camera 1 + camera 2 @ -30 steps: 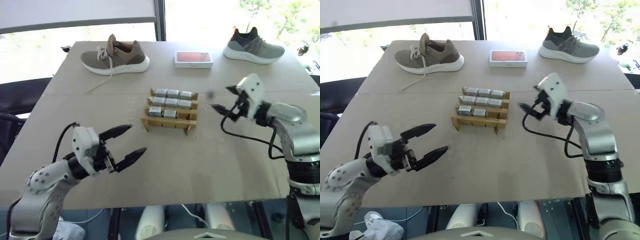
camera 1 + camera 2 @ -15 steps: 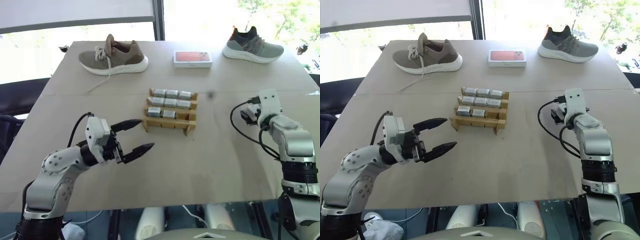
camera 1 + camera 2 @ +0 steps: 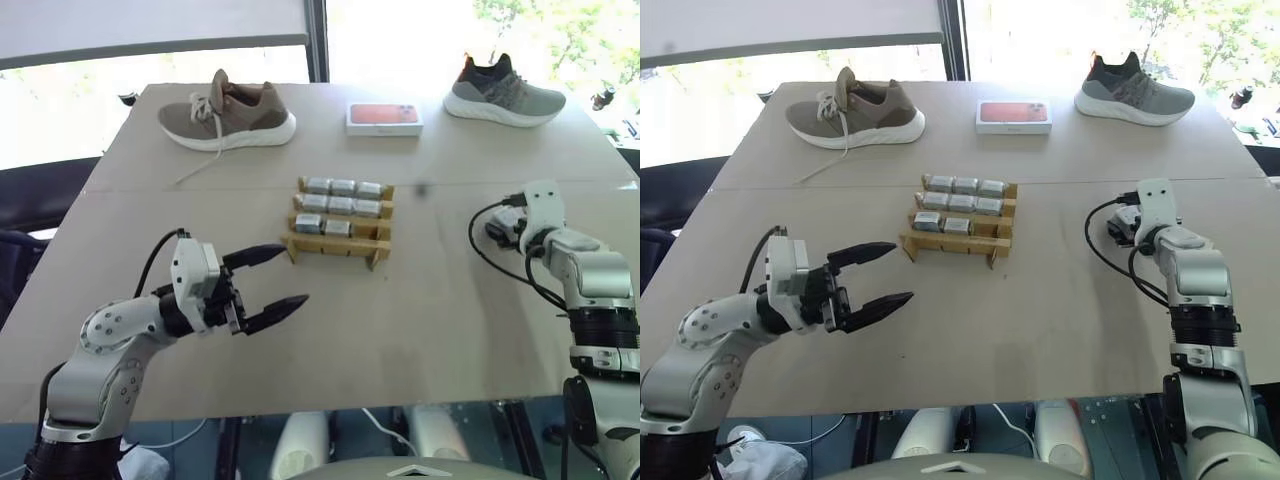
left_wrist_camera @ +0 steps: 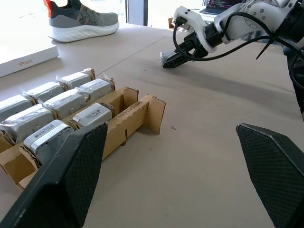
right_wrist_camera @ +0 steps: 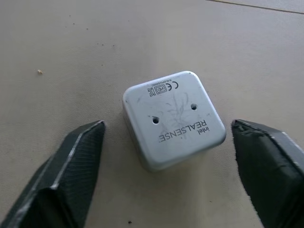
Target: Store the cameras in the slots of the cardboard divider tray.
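The cardboard divider tray (image 3: 375, 254) stands mid-table with several silver-grey cameras (image 3: 342, 205) in its slots; the front row's right-end slot (image 4: 124, 98) is empty. One loose camera (image 5: 173, 118) lies flat on the table to the right, label side up. My right gripper (image 5: 167, 126) is open and tilted down over it, one finger on each side, with a gap between each finger and the camera. My left gripper (image 3: 293, 273) hovers open and empty near the tray's front left corner, pointing towards the tray.
At the table's far edge lie a brown shoe (image 3: 228, 113) on the left, an orange-topped white box (image 3: 384, 117) in the middle and a grey shoe (image 3: 505, 95) on the right. A black cable (image 3: 490, 262) loops from my right wrist.
My right gripper has come down and swung to the right, from mid-air beside the tray to the tabletop. My left gripper has stayed open and barely moved.
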Available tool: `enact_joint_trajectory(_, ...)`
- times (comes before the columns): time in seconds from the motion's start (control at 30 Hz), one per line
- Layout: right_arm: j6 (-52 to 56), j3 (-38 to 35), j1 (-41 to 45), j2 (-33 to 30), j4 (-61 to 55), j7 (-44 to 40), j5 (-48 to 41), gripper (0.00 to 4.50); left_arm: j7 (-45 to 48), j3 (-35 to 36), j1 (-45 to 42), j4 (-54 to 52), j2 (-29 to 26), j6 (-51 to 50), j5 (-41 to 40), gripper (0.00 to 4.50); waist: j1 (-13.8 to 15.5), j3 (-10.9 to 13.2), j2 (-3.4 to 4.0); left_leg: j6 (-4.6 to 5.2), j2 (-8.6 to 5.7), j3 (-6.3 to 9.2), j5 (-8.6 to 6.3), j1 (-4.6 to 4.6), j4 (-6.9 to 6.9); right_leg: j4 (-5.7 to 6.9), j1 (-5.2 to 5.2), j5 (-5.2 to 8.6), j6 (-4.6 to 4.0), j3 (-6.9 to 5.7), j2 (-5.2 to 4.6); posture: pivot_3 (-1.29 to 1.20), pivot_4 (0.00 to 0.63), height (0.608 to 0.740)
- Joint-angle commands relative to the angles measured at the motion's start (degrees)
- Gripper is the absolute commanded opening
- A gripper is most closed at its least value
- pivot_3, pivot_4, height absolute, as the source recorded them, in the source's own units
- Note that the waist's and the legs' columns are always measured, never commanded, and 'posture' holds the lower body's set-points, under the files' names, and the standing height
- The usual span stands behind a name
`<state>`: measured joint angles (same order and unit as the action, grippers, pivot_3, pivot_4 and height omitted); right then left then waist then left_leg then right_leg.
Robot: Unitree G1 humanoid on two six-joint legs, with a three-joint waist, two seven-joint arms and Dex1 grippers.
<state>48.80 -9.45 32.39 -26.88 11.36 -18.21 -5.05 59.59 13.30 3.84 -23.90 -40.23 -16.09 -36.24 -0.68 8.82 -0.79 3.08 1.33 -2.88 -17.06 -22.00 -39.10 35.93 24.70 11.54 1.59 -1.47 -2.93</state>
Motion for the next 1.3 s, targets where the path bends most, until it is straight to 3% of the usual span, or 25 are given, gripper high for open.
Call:
enact_joint_trajectory(0.03,-1.31,-0.57,0.56,-1.35,-0.29,-0.04,-0.16,2.69,-0.84,1.74,0.12,-2.18,-0.36,-0.46,-1.66,4.50,0.01,0.00,0.00,0.00,0.00,0.00,0.00,0.00,0.00,-0.01,0.00,0.00,0.00,0.00,0.00,0.00,0.150,0.740)
enact_joint_trajectory(0.07,-1.82,0.12,0.14,-1.63,-0.81,-0.61,-0.05,2.29,-2.33,2.04,-0.12,-2.52,0.04,-1.85,-2.66,4.50,-0.01,-0.02,-0.02,-0.01,0.00,0.00,0.01,-0.01,0.00,-0.01,0.00,0.00,0.00,0.01,-0.01,0.00,0.150,0.740)
enact_joint_trajectory(0.27,-10.11,4.49,-6.31,-4.87,-14.68,-7.39,-0.25,2.29,-17.35,3.06,-6.08,-5.91,-0.24,-18.53,-13.72,4.50,0.25,0.00,0.00,0.02,0.00,0.10,-0.01,-0.04,-0.01,0.00,-0.01,0.00,0.02,-0.05,-0.04,0.00,0.150,0.740)
enact_joint_trajectory(0.47,-20.51,12.56,-12.71,-11.03,-39.13,-20.29,-2.93,2.29,-30.64,3.94,-17.06,-1.12,-0.92,-35.97,-35.94,4.50,-0.18,0.02,0.00,0.02,0.01,0.18,-0.01,-0.02,-0.01,0.03,0.00,0.00,0.06,-0.09,-0.03,0.00,0.150,0.740)
enact_joint_trajectory(0.63,-26.65,22.18,-9.00,-9.84,-44.37,-22.72,1.08,2.29,-42.51,0.69,-24.05,3.93,0.21,-43.09,-51.39,4.50,-0.04,0.04,-0.11,-0.21,0.04,0.19,0.12,0.08,-0.05,0.07,-0.10,0.00,0.05,-0.11,0.01,0.00,0.150,0.740)
enact_joint_trajectory(1.13,-30.83,27.76,-4.17,-3.43,-43.05,-22.92,5.33,2.29,-43.30,-4.71,-29.70,6.11,2.02,-45.08,-47.72,4.50,0.44,0.07,-0.22,-0.42,-0.09,0.20,0.24,0.04,-0.09,0.04,-0.12,0.00,0.02,-0.17,-0.07,0.00,0.150,0.740)
enact_joint_trajectory(1.23,-30.96,28.14,-4.27,-3.14,-43.18,-22.93,5.81,2.23,-43.00,-4.67,-30.63,7.10,2.44,-45.12,-47.08,3.64,0.45,0.07,-0.22,-0.45,-0.09,0.19,0.26,0.05,-0.10,0.05,-0.12,0.00,0.02,-0.16,-0.07,0.00,0.150,0.740)
enact_joint_trajectory(1.3,-31.08,28.31,-4.39,-2.98,-43.29,-22.91,6.03,2.23,-42.54,-4.81,-31.07,7.47,2.70,-45.36,-46.49,2.76,0.45,0.07,-0.22,-0.47,-0.10,0.19,0.27,0.05,-0.10,0.05,-0.12,0.00,0.02,-0.16,-0.05,0.00,0.150,0.740)
